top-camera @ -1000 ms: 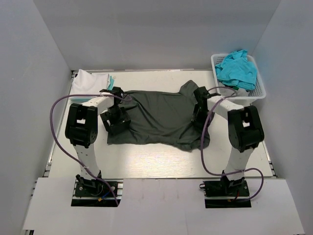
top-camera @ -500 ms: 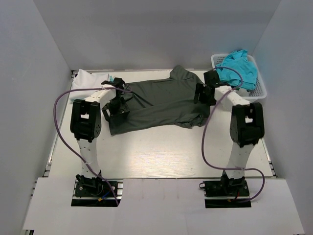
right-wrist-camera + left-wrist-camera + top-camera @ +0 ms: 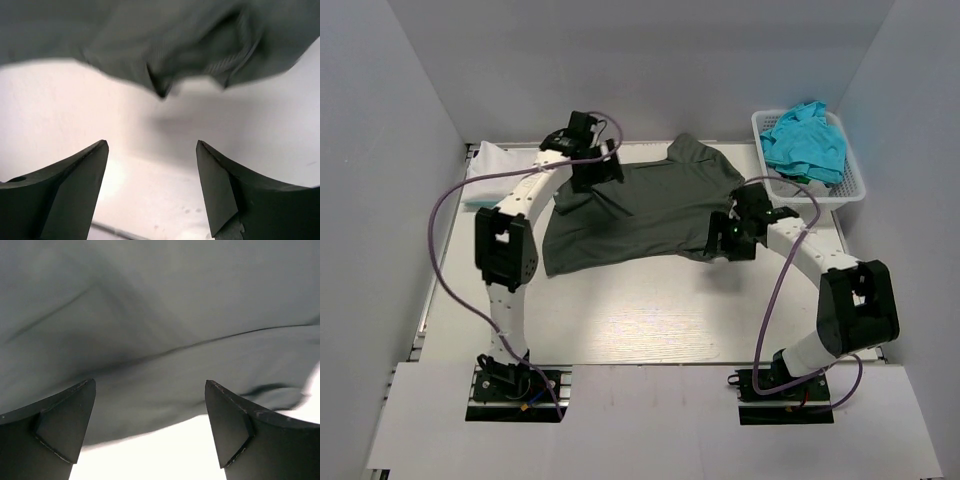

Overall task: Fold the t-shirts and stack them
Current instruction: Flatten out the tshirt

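Note:
The dark charcoal t-shirt (image 3: 640, 210) lies spread on the table's middle, with one sleeve toward the far edge. My left gripper (image 3: 598, 172) is open over its far left part. In the left wrist view the shirt (image 3: 160, 315) fills the frame beyond the open gripper (image 3: 150, 385), which holds nothing. My right gripper (image 3: 725, 240) is open at the shirt's near right corner. In the right wrist view the rumpled shirt edge (image 3: 160, 45) lies ahead of the open, empty gripper (image 3: 151, 142). A folded white t-shirt (image 3: 502, 160) lies at the far left. Turquoise t-shirts (image 3: 805, 140) are heaped in the basket.
The white lattice basket (image 3: 850, 190) stands at the far right corner. Grey walls close in the table on three sides. Purple cables loop from both arms over the table's sides.
The shirt was dragged toward the far side and now lies released. The left gripper has moved to the far left of it, and the right gripper has swung back to its near right corner.

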